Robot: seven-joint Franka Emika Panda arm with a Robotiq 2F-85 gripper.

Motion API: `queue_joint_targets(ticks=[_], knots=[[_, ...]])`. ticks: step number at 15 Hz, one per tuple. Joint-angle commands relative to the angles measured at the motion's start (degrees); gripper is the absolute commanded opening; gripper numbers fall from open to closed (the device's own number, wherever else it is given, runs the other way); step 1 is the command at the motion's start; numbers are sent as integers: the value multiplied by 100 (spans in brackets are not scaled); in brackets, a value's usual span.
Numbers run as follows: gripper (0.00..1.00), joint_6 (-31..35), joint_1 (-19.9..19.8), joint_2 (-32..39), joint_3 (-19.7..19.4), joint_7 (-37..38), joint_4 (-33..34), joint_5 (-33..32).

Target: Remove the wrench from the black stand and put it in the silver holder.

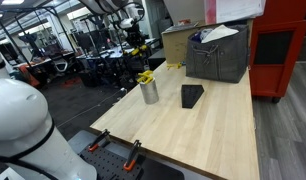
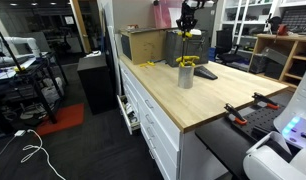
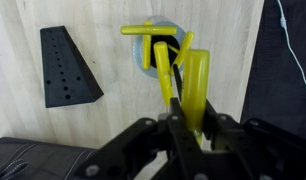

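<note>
My gripper (image 3: 193, 120) is shut on the yellow wrench (image 3: 196, 80) and holds it in the air above the silver holder (image 3: 143, 52). In the wrist view the wrench's far end points down at the holder's mouth, where other yellow tools (image 3: 141, 30) stand. The black stand (image 3: 68, 65) lies left of the holder with its holes empty. In both exterior views the gripper (image 1: 136, 42) (image 2: 189, 28) hangs well above the holder (image 1: 149, 93) (image 2: 185, 77), with the black stand (image 1: 192, 95) (image 2: 205, 72) beside it.
A large dark grey bin (image 1: 218, 58) and a cardboard box (image 1: 178, 42) stand at the back of the wooden table (image 1: 203, 135). The bin's edge shows in the wrist view (image 3: 33, 155). The table's edge is close to the holder.
</note>
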Motion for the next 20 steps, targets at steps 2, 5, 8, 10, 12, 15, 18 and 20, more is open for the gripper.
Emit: queue_joint_targets(ticks=[2, 5, 8, 10, 12, 15, 18, 20], knots=[[6, 65, -88, -292, -82, -436, -161, -189], [6, 68, -129, -286, -117, -644, -155, -222], [6, 62, -146, -212, -118, -734, -170, -307], [6, 39, -135, -170, -104, -786, -191, -315], [6, 11, -118, -100, -92, -754, -257, -409], [6, 57, -100, 57, -75, -696, -353, -417], [6, 112, -89, 193, -36, -677, -362, -277], [6, 193, -71, 288, -13, -638, -338, -210]])
